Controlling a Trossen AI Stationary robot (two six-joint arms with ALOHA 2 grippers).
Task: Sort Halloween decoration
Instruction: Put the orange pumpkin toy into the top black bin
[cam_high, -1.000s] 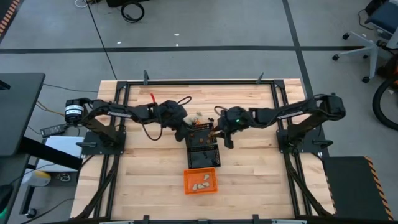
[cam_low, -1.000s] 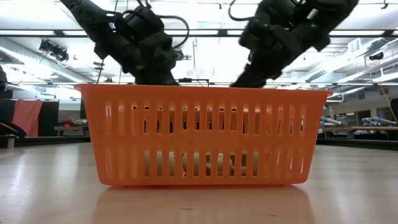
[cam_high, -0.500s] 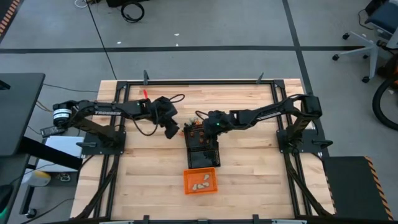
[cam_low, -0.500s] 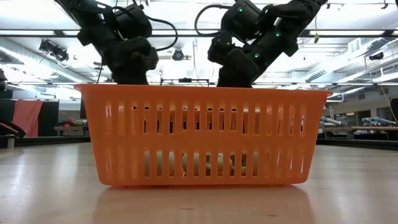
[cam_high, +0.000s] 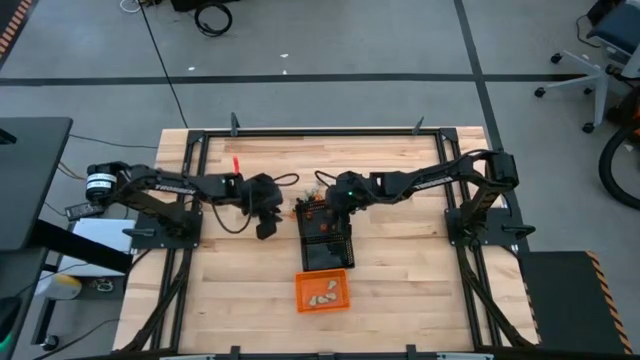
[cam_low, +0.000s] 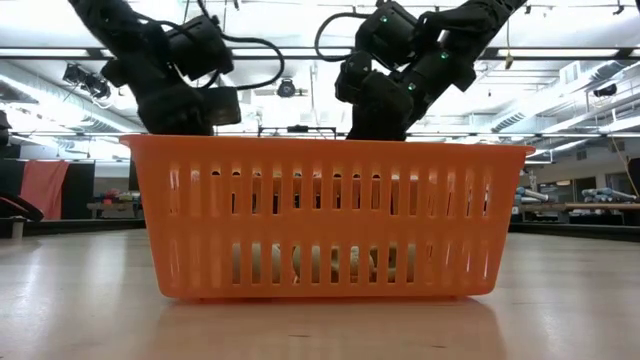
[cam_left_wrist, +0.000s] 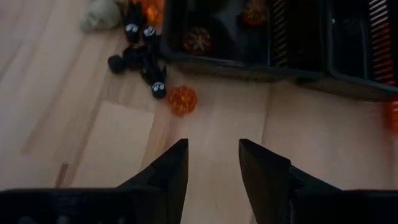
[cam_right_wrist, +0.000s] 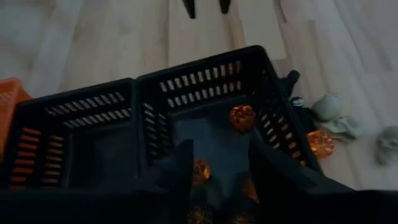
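Note:
Loose Halloween decoration lies on the table at the far basket's left corner: an orange pumpkin (cam_left_wrist: 182, 99), black pieces (cam_left_wrist: 140, 61) and a cream one (cam_left_wrist: 101, 15). Two joined black mesh baskets (cam_high: 326, 236) stand mid-table. The far one (cam_right_wrist: 245, 81) holds orange pumpkins (cam_right_wrist: 242, 117). My right gripper (cam_right_wrist: 219, 142) hovers open above this basket, an orange pumpkin (cam_right_wrist: 199, 171) on the floor below it. My left gripper (cam_left_wrist: 212, 143) is open over bare wood left of the baskets (cam_high: 265, 218), with nothing between its fingers.
An orange basket (cam_high: 322, 290) with cream pieces (cam_high: 322, 296) sits toward the near edge and fills the low view (cam_low: 325, 215). More cream pieces (cam_right_wrist: 339, 118) and an orange one (cam_right_wrist: 319, 142) lie beside the far black basket. A black frame (cam_high: 195, 190) borders the table.
My right gripper has shifted a little toward the table's left edge, ending over the far black basket. My left gripper has drawn back from the baskets toward the table's left edge and turned.

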